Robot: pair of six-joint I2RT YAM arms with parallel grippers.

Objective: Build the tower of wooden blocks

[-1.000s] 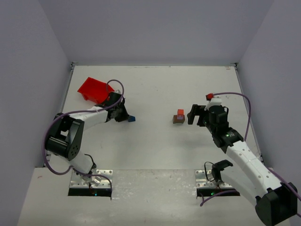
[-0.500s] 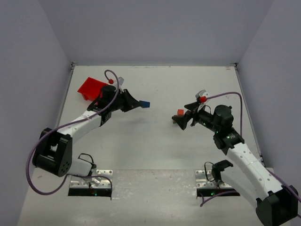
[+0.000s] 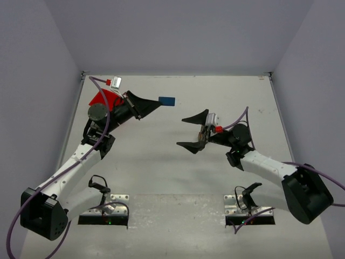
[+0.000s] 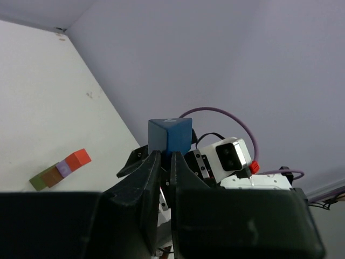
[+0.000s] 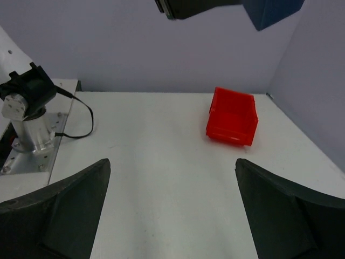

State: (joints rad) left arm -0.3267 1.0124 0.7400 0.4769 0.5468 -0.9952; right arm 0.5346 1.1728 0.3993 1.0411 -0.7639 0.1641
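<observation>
White counter carries the red bin. Your left claw, raised just beside the bin, is clamped on the dark blue wedge. Your right claw gapes wide, holding nothing. The brown, lilac and orange-red block stack stands well apart from the bin.

— Top camera?
— High, behind the robot, looking down on the whole table.
— Wrists?
— Close, facing each other. Both catch the blue wedge; right wrist and top share the red bin.
</observation>
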